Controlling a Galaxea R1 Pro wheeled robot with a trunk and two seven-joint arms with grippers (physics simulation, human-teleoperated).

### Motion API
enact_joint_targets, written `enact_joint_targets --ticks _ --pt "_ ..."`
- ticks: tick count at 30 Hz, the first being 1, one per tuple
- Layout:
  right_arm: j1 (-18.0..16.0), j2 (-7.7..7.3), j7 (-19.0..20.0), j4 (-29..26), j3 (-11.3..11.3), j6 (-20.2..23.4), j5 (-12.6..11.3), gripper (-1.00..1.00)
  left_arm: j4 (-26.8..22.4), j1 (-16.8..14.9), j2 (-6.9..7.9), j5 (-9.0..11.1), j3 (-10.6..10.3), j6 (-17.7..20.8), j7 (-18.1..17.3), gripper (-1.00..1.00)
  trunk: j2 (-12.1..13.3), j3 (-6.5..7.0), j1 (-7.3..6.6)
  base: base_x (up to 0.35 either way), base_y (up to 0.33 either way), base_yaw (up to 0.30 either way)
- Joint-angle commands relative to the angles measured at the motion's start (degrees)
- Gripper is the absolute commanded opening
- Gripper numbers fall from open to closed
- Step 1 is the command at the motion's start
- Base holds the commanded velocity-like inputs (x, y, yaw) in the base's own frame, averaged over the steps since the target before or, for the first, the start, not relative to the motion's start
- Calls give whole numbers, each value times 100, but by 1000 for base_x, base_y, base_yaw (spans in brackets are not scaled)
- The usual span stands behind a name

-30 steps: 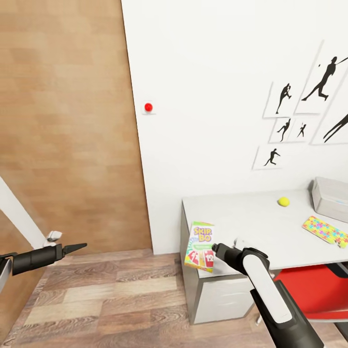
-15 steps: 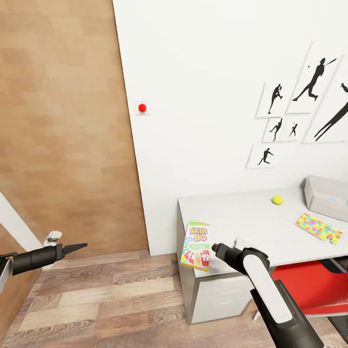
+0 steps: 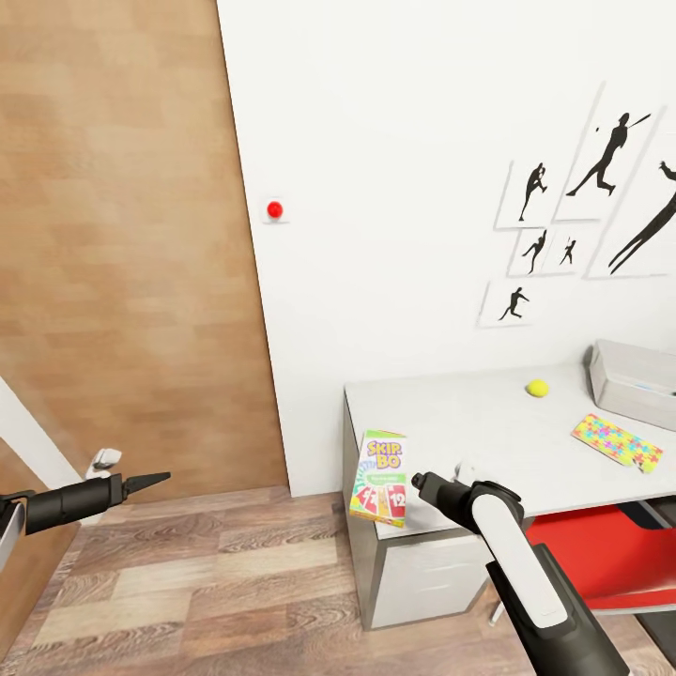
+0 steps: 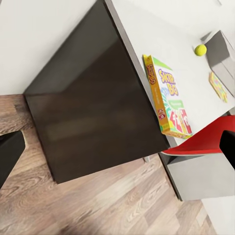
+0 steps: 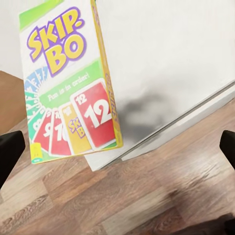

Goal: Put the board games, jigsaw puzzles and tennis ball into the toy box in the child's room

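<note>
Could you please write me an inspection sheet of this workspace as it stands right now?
Surface: pale grey table against the white wall.
Job's things: Skip-Bo board game flat at the table's front corner; tennis ball, jigsaw puzzle and toy box on the table.
Clutter: nothing seen.
Grippers: right claw beside the Skip-Bo box, open, not gripping it; left claw over the floor, open or shut unclear.
Cables: nothing seen.
Surroundings: wooden floor, wood door, silhouette pictures, red chair.

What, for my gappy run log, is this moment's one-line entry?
Skip-Bo box flat on table corner | right gripper open, facing it | left gripper open
</note>
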Motion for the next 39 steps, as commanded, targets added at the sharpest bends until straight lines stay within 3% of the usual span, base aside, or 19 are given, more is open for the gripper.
enact_joint_targets --ticks 1,6,10,14,25,39 --pt "-8 -5 -52 -7 8 24 -40 100 0 -5 0 5 5 60 -19 100 -13 -12 4 0 0 -1" --pt "-8 -5 -52 -7 8 24 -40 100 0 -5 0 5 5 60 -19 100 -13 -12 4 0 0 -1" --pt "-8 7 -32 7 -3 9 369 100 0 -5 -6 8 -3 43 -19 100 -13 -12 4 0 0 0" --pt "-5 18 -29 4 -15 1 463 100 0 -5 -12 12 -6 31 -19 100 -13 -12 4 0 0 0" --pt "-8 37 -18 2 -252 38 469 100 0 -5 -15 13 -19 18 -19 100 -13 -12 4 0 0 -28" --pt "-7 5 12 -49 -282 54 477 100 0 -5 -24 5 -9 13 27 100 -13 -12 4 0 0 -2"
